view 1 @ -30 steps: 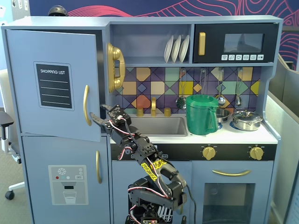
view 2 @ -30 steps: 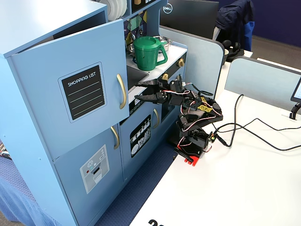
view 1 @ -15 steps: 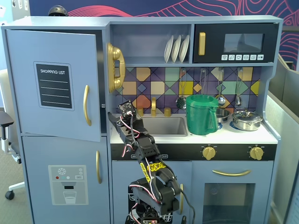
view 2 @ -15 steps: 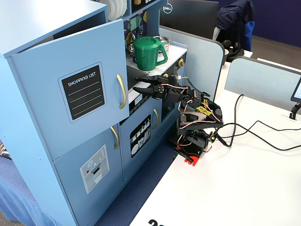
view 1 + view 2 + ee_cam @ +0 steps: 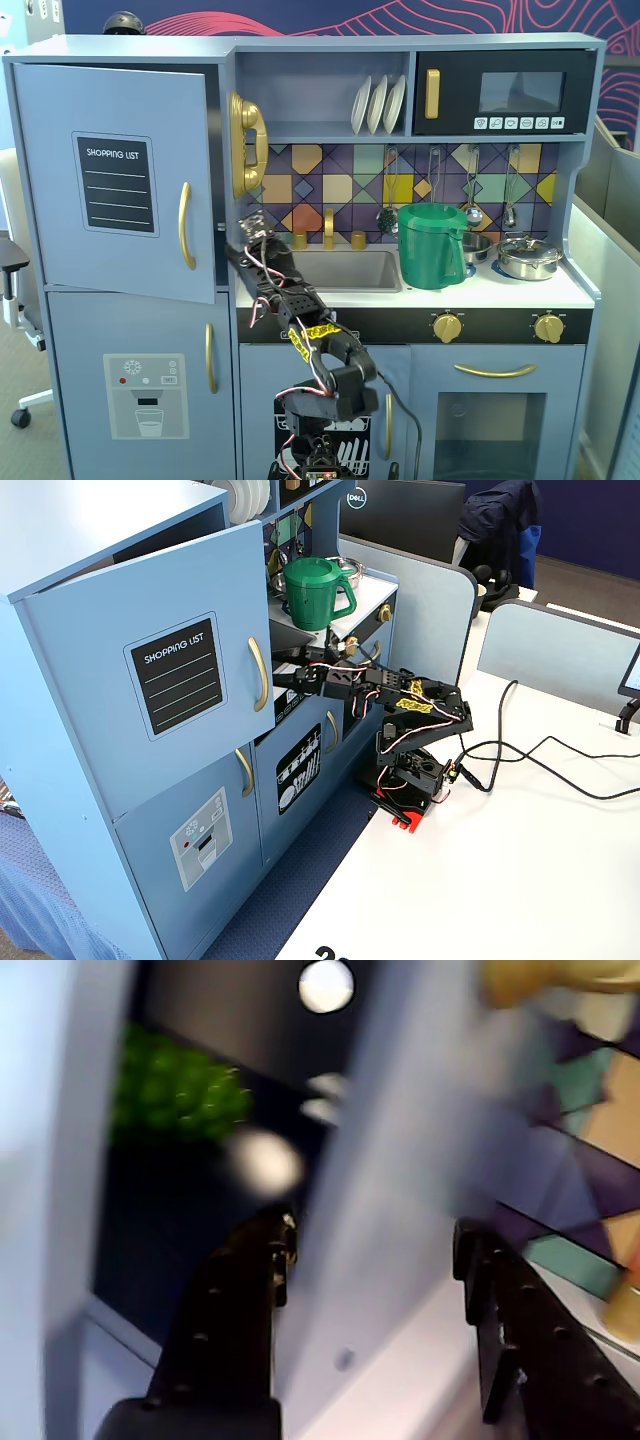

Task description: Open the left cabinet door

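Observation:
The left cabinet door [image 5: 60, 200], grey-blue with a black "SHOPPING LIST" panel and a curved gold handle [image 5: 185, 225], stands partly swung out from the cabinet; it also shows in the other fixed view [image 5: 100, 620]. My gripper [image 5: 250, 224] reaches up at the door's free edge, just right of the handle, and is open and empty. In the other fixed view my gripper [image 5: 284, 672] sits behind the door's edge. In the wrist view my gripper [image 5: 375, 1230] straddles the cabinet's upright wall, with the dark cabinet inside and something green [image 5: 175, 1095] to the left.
A gold toy phone [image 5: 247, 145] hangs just above the gripper. A sink [image 5: 345, 270], a green pitcher [image 5: 432, 245] and a pot [image 5: 528, 258] are on the counter. The water-dispenser door [image 5: 145, 395] is shut below. Cables [image 5: 540, 750] lie on the white table.

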Robot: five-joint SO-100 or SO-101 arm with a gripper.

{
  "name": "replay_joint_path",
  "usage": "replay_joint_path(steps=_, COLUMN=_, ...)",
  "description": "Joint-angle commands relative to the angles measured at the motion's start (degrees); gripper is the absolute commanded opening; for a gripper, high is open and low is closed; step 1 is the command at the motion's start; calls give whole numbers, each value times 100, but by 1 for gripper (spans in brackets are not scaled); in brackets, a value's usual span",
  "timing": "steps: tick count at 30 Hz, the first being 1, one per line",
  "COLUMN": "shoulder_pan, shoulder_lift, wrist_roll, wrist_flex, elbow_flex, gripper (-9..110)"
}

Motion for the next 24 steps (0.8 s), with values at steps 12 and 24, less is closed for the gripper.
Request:
replay_joint_path(steps=12, shoulder_pan=-1811, shoulder_lift=-18, wrist_roll=-1072, wrist_flex=-686, elbow_flex=-413, gripper=11)
replay_joint_path(steps=24, shoulder_pan=-2962, shoulder_lift=-97, wrist_roll=-1556, wrist_flex=-1099, elbow_flex=-299, gripper=11)
